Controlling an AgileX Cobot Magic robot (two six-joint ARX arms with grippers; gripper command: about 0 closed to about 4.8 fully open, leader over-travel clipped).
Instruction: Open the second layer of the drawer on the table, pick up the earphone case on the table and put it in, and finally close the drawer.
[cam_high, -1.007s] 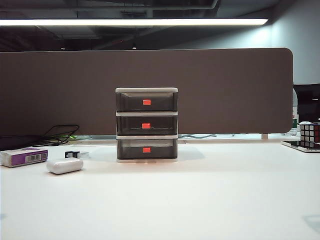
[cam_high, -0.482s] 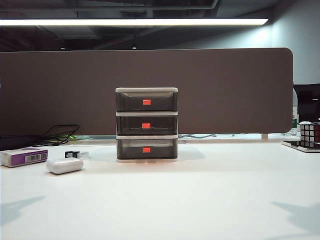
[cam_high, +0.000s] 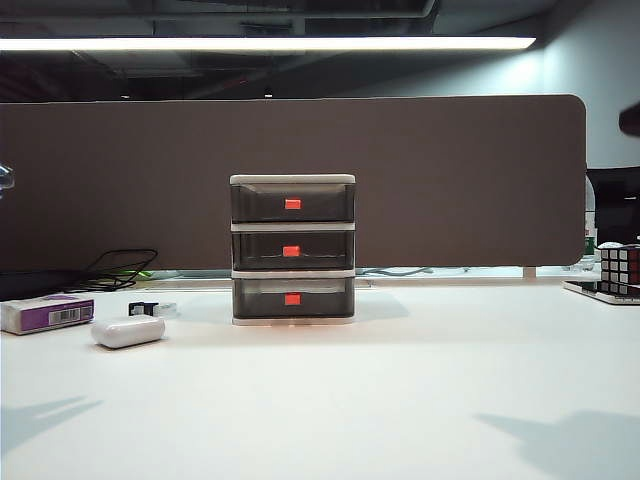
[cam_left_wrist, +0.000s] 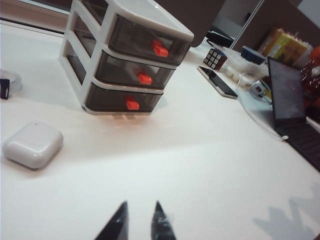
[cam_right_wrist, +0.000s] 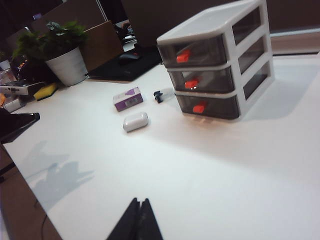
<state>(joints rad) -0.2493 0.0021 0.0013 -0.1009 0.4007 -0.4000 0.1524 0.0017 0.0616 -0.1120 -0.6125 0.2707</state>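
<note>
Both empty: left pincer (cam_left_wrist: 140, 222) slightly parted; right pincer (cam_right_wrist: 138, 220) closed

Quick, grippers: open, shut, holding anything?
Left gripper: slightly open, empty, above the table.
Right gripper: shut, empty, above the table.

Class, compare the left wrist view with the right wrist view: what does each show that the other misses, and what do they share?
Only the left wrist view shows the Rubik's cube, a phone and a laptop, plus the left gripper, its fingertips slightly apart.

Only the right wrist view shows the potted plant, the white-and-purple box and the right gripper, fingertips together.

Both show the drawer with all three layers closed, including the second layer, the earphone case and the table.
</note>
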